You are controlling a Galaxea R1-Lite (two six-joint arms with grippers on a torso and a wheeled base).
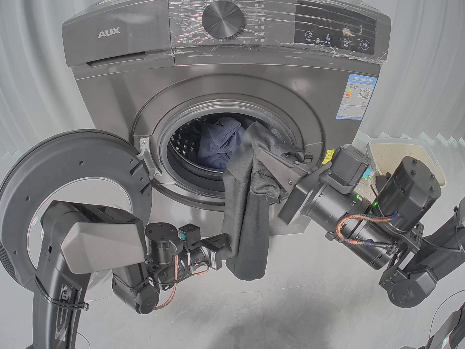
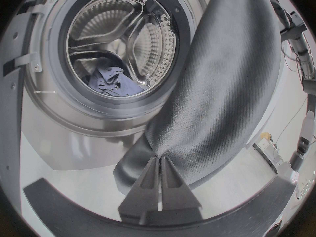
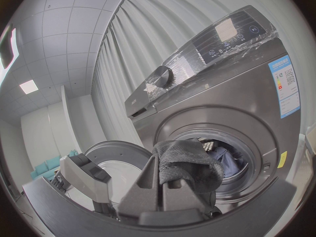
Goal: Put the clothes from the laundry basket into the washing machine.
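Curtain [image 1: 29,73] behind; dark garment [image 1: 247,209] apparently overhangs drum rim [image 1: 164,144].

Left claw [image 2: 159,160] low, right claw [image 3: 160,181] higher, both clamped on garment [image 1: 247,219].

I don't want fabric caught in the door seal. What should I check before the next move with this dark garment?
1. The door swung aside: ok.
2. The right hand shut on the dark garment at the mouth of the drum: ok.
3. The left hand shut on its lower edge: ok.
4. Garment inside: not ok, most hangs outside in front.
5. Room inside: ok, the blue garment lies low.
6. Clothes left in the laundry basket: cannot tell.
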